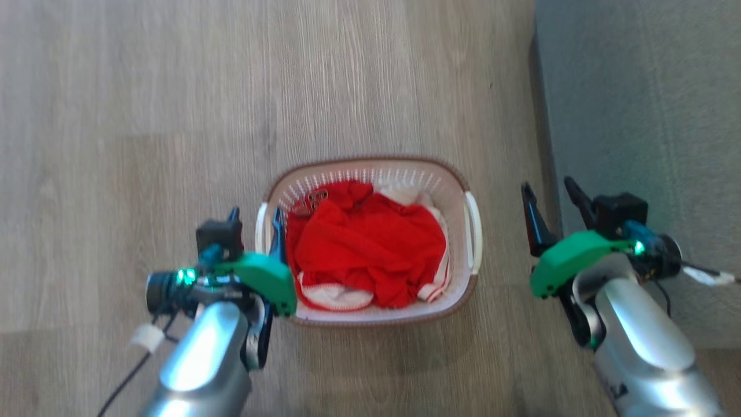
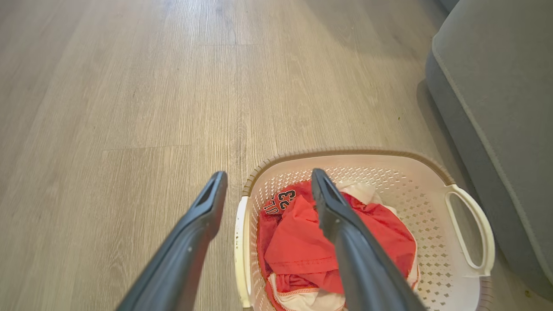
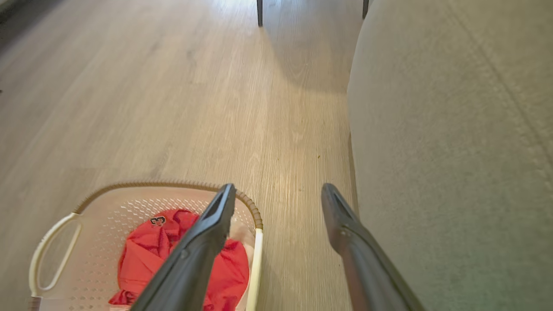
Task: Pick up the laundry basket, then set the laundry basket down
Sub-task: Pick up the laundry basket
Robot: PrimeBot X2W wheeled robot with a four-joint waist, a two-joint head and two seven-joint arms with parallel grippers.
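Head view: seeing the white perforated plastic laundry basket with brown woven-look rim (image 1: 370, 158) sitting upright on the pale wood floor (image 1: 145, 87) just left of the grey fabric sofa (image 1: 637, 116), long axis running side to side, white handles (image 1: 473, 231) facing the arms.

Left wrist: catching the left gripper (image 2: 268, 175) spread open, straddling the handle away from the sofa.

Right wrist: catching the right gripper (image 3: 278, 187) spread too, hovering by the sofa-side handle. Probably needing both closing evenly before lifting level.

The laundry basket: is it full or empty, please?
Partly full: red and white clothes lie crumpled inside the laundry basket, below its rim.
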